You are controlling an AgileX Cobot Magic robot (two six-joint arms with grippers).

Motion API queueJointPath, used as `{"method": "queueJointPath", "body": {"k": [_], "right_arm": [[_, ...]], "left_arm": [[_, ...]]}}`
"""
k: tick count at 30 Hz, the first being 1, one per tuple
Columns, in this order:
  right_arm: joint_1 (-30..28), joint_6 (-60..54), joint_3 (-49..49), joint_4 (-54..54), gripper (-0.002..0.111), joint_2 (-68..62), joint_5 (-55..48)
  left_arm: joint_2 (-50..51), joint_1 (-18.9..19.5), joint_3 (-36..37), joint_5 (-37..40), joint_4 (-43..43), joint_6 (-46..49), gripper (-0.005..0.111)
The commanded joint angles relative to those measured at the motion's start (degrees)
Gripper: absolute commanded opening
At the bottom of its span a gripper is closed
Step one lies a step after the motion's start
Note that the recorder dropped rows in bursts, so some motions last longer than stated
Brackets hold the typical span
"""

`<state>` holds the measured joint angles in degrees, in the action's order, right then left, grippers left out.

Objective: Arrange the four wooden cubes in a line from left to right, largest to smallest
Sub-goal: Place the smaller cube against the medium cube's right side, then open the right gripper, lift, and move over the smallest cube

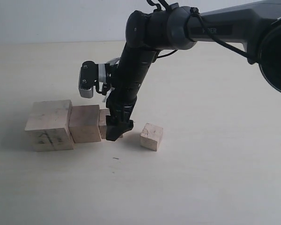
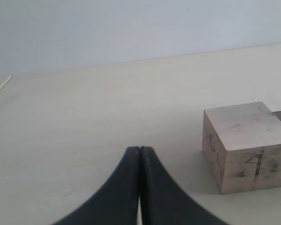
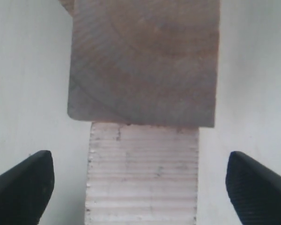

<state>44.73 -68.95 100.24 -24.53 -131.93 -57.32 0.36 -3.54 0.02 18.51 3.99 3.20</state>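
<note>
Where released right claw straddles third cube, second cube abuts; left claw clenched.

Pale table, plain wall, that's the whole backdrop here.
The table runs cream and matte right across the exterior view, and behind it the wall rises a flat whitish grey, meeting the tabletop in one straight line. There's a tiny dark speck on the surface towards the front, left of the middle. In the left wrist view, a thin pale streak slants across the tabletop near the wall.
</note>
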Motion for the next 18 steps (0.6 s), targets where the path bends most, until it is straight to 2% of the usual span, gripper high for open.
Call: {"method": "queueJointPath", "body": {"k": [1,11,18], "right_arm": [[-0.8,1.5,0.1,1.4,0.094,0.9,0.2],[-2.9,3.2,0.1,-0.7,0.094,4.0,-0.5],[-4.1,6.1,0.1,0.2,0.094,4.9,-6.4]], "left_arm": [[-0.4,0.2,0.0,-0.4,0.1,0.0,0.0],[-0.4,0.2,0.0,-0.4,0.1,0.0,0.0],[-0.4,0.2,0.0,-0.4,0.1,0.0,0.0]]}}
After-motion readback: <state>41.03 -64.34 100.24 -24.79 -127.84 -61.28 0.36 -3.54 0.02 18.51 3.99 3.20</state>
